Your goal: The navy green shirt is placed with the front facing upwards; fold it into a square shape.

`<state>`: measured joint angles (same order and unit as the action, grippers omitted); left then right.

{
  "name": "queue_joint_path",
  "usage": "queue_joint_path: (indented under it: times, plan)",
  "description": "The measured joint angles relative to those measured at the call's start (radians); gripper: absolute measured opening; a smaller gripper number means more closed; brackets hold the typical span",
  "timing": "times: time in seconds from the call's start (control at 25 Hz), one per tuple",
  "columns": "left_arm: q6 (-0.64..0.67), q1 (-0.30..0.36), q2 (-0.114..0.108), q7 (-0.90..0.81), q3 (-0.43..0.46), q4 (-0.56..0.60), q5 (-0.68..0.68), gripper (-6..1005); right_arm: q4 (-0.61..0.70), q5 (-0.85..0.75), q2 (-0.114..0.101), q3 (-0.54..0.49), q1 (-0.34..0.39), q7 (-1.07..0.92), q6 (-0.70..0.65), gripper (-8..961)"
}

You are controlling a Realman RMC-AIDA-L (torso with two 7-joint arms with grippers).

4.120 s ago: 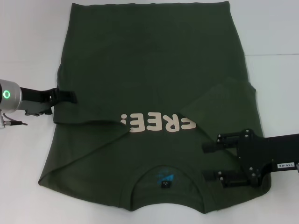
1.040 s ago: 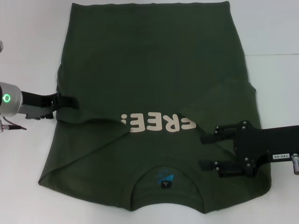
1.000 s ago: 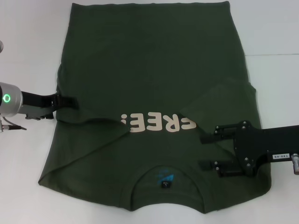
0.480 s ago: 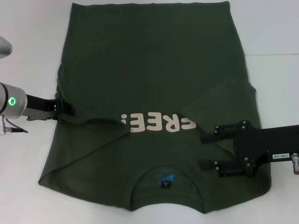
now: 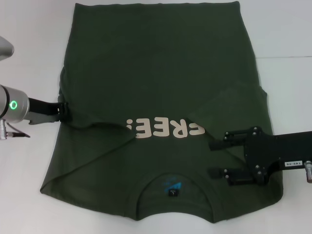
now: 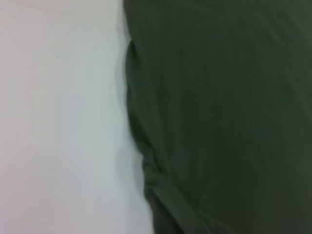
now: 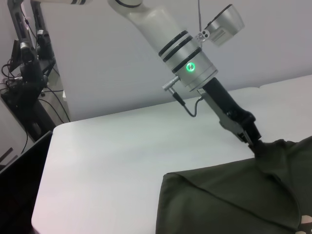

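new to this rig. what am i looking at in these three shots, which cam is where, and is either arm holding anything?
It is a two-armed robot folding a navy green shirt, which lies front up on a white table with its collar nearest the robot. Both sleeves are already folded in.

The head view looks down from the robot's head. There the left gripper pinches the shirt's left edge, with fabric bunched at its tip. The right gripper hovers well above the shirt near the collar, fingers apart, holding nothing.

The left wrist view comes from the camera on the left arm. It shows only the shirt edge and table, not its own fingers.

The right wrist view looks across the table from the right arm and shows the left gripper biting the cloth. Equipment stands are in the background.
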<state>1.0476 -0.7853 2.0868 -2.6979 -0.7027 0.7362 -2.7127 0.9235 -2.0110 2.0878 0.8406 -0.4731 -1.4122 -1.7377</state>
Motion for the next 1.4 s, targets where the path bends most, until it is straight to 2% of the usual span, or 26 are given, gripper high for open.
queue_joint_path:
  times: [0.28,0.52,0.72,1.0,1.12,1.2,1.24,1.28,1.4]
  plan:
    - [-0.035,-0.011,0.002,0.022,0.000,0.015,0.135,110,0.000,0.000,0.000,0.000,0.005,-0.001,-0.001,672]
    - [-0.145,-0.036,0.013,0.019,0.004,-0.058,0.178,89,-0.011,0.000,0.000,-0.002,0.010,0.006,-0.002,673]
    - [-0.153,-0.030,0.013,0.008,0.018,-0.075,0.208,230,-0.012,0.000,0.000,-0.009,0.011,0.008,-0.003,674]
    - [-0.115,0.019,0.008,0.071,0.019,-0.033,0.326,497,-0.009,0.009,0.000,-0.051,0.011,0.001,-0.004,675]
    - [-0.017,0.062,0.007,0.212,0.019,0.027,0.427,555,-0.002,0.010,0.000,-0.060,0.010,-0.008,-0.010,699]
    - [0.117,0.096,0.006,0.363,0.020,0.083,0.492,594,0.012,0.005,0.000,-0.056,0.012,-0.010,-0.020,747]
    - [0.247,0.117,0.005,0.477,0.028,0.125,0.508,614,0.022,-0.001,0.000,-0.054,0.012,-0.009,-0.029,772]
    - [0.247,0.117,0.005,0.477,0.028,0.125,0.508,633,0.031,-0.005,0.001,-0.053,0.013,-0.007,-0.041,796]
    - [0.487,0.144,0.005,0.671,0.069,0.187,0.511,691,0.073,-0.011,0.003,-0.047,0.025,0.001,-0.085,870]
